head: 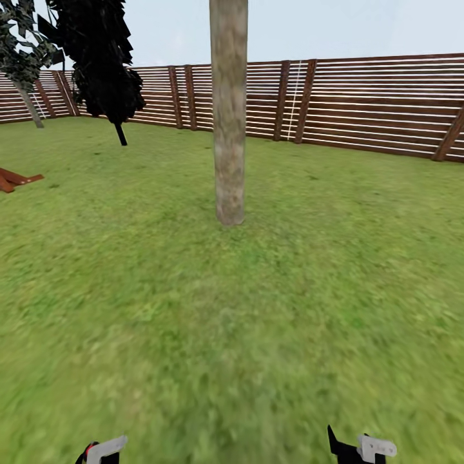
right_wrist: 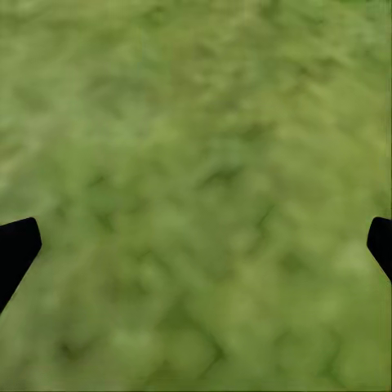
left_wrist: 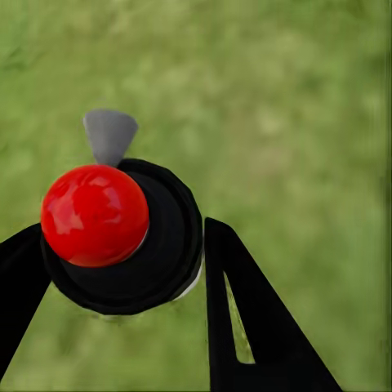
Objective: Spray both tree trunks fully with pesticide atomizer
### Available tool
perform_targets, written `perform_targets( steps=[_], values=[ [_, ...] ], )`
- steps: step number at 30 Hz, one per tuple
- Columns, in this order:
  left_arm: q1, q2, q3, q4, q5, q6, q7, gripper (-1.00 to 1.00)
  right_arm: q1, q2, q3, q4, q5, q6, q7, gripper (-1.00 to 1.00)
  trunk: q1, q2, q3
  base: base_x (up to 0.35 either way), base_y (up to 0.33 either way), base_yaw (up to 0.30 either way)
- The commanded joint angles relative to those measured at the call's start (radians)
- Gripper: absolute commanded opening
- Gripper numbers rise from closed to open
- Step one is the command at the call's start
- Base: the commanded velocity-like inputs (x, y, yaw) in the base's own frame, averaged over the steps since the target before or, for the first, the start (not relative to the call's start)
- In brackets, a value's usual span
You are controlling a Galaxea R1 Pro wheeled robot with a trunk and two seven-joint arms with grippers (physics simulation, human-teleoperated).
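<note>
The pesticide atomizer, seen from above, has a black cap, a glossy red knob and a grey nozzle. My left gripper is shut on it, one black finger against each side of the cap, over grass. A tree trunk, thick, pale grey-beige and mottled, stands straight ahead on the lawn, a few metres off. My left gripper and right gripper just show at the bottom edge of the head view. In the right wrist view my right gripper is open and empty above grass.
A brown slatted fence closes off the back of the lawn. A slim near-black tree and another small tree stand at the far left. A reddish-brown low object lies at the left edge.
</note>
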Motion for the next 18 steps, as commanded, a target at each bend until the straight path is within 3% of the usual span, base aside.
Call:
perform_targets(
  steps=[1,18],
  values=[
    [0.0,0.0,0.0,0.0,0.0,0.0,0.0,-1.0,0.0,0.0,0.0,0.0,0.0,0.0,0.0,1.0,0.0,0.0,0.0,0.339,0.0,0.0],
    [0.0,0.0,0.0,0.0,0.0,0.0,0.0,-1.0,0.0,0.0,0.0,0.0,0.0,0.0,0.0,1.0,0.0,0.0,0.0,0.339,0.0,0.0]
  ],
)
